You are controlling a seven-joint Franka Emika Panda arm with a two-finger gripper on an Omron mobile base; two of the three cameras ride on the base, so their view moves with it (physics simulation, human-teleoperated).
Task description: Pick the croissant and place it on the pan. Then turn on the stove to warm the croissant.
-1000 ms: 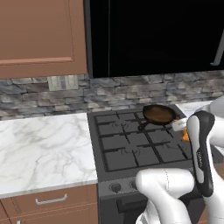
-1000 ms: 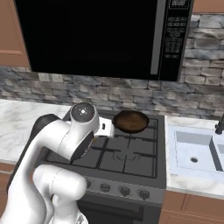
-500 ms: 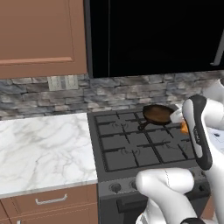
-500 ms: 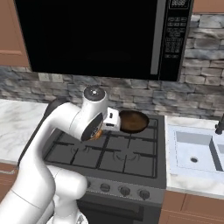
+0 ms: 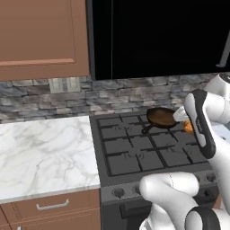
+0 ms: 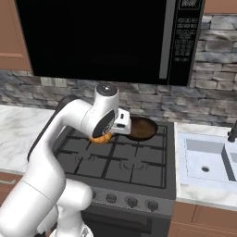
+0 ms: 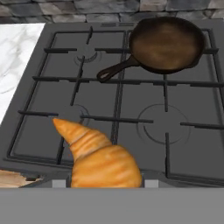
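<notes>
My gripper [image 6: 102,136] is shut on the croissant [image 7: 98,157], a golden-orange curved pastry held in the air above the stove's [image 7: 131,113] front burners. The croissant [image 6: 101,138] hangs just left of the pan in the right base view. An orange bit of the croissant [image 5: 188,127] peeks out beside the hand in the left base view. The pan [image 7: 166,43], dark brown and empty, sits on a rear burner with its handle pointing toward the stove's middle. The pan [image 6: 141,128] [image 5: 161,117] lies close beyond the hand. A row of knobs [image 6: 132,202] runs along the stove front.
A black microwave [image 6: 102,37] hangs low over the stove. White marble counter [image 5: 40,152] lies to the stove's left. A sink [image 6: 208,159] with a dark faucet [image 6: 231,132] is on its right. A stone backsplash runs behind.
The arm has swung the croissant over the stove and closer to the pan. The gripper has stayed shut on it, and the pan has not moved.
</notes>
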